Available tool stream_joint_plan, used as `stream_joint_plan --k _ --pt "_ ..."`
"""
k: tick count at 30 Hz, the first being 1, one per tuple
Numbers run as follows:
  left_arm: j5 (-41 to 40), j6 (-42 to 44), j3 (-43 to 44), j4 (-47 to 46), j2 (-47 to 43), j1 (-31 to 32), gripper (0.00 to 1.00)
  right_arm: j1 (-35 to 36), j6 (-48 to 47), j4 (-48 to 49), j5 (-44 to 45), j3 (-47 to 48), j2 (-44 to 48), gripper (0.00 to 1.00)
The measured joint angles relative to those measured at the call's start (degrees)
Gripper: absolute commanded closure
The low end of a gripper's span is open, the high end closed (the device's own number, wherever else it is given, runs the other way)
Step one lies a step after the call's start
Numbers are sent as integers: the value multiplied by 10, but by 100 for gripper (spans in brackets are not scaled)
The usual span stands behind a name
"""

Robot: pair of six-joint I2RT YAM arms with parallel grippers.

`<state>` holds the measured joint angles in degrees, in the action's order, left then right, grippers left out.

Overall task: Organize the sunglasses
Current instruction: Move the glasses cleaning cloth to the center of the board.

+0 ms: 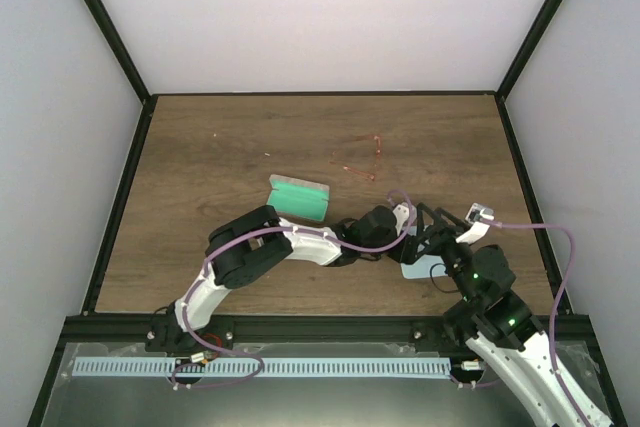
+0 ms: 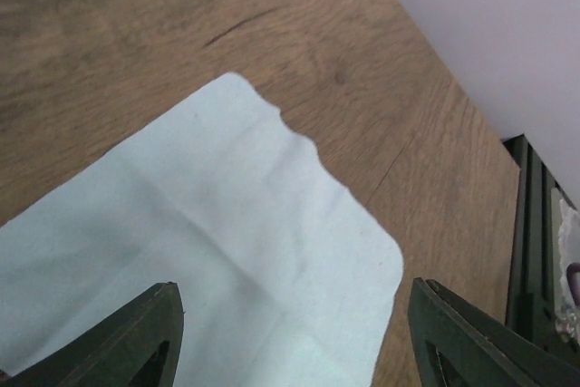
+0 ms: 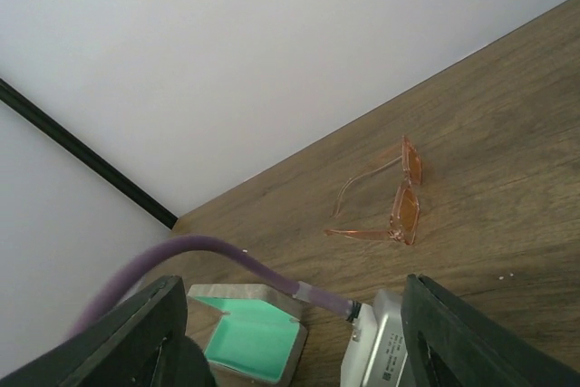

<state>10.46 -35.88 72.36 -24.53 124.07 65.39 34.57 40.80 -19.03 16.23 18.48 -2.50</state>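
Nearest the arms' bases, the pale blue cloth [image 2: 227, 242] lies flat on the wooden tabletop [image 1: 220, 137], toward the right of the near edge. The left pincer [image 2: 294, 285] hangs right over it, its two dark fingers [image 2: 136, 342] spread wide with nothing gripped between them. Only the cloth's creased surface and wavy edge show in the gap, and whether the tips touch the cloth cannot be told. The right pincer [image 3: 292, 287] sits just beside the left one, also spread apart and empty, and looks out across the tabletop; a purple cable [image 3: 227, 256] from the left arm crosses in front of it. A little farther back and to the left, the grey case [image 1: 298, 197] lies open, green lining up. Farther still are the sunglasses [image 3: 406, 213] — well beyond both pincers, touching neither, past the case and to its right, apart from it. They rest on bare wood with their thin reddish arms unfolded; in the right wrist view they lie ahead, toward the finger on the right of that view. Behind them the tabletop runs on to the white back wall [image 1: 320, 17].
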Motion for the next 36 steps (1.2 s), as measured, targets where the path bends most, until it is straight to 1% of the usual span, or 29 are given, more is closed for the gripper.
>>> stream_joint_plan --k 10,17,27,36 --pt "48 -1 8 -3 34 -9 30 0 0 -11 -1 0 -1 32" --pt "54 -12 -1 -18 34 -17 30 0 0 -12 -1 0 3 32" --pt "30 -16 -61 -38 -1 -29 30 0 0 -10 -1 0 -3 32" --pt "10 -27 -155 -87 -49 -55 30 0 -3 24 -1 -4 -65 32"
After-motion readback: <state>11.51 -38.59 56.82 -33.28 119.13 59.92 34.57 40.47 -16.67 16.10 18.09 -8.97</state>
